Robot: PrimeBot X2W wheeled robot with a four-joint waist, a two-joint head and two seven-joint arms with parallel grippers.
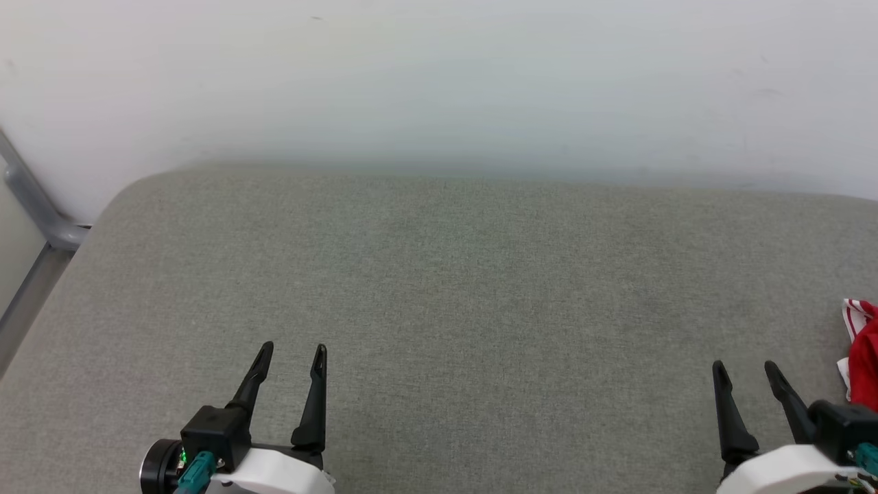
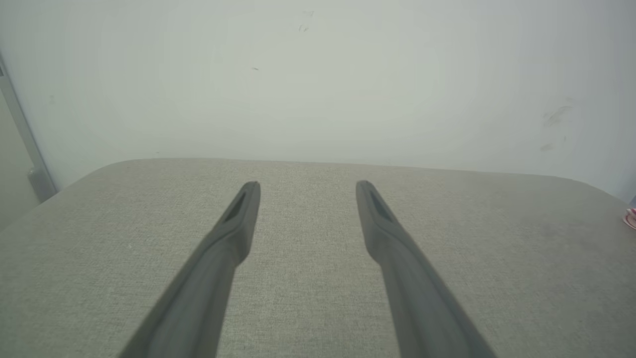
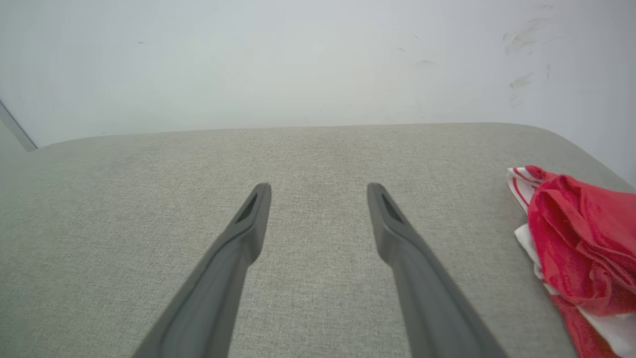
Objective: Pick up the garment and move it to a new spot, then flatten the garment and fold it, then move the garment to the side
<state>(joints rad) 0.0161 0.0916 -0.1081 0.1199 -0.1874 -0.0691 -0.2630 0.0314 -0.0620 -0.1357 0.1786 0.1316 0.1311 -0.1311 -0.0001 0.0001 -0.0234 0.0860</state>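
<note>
While the left gripper (image 1: 293,348) and right gripper (image 1: 744,365) hang wide open and empty over the grey woven fabric cushion (image 1: 480,274), the crumpled red-and-white garment (image 3: 581,238) lies at its right edge, untouched.

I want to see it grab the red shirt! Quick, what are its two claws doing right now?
Left gripper: open, holding nothing.
Right gripper: open, holding nothing; the garment lies crumpled to its right, untouched.
</note>
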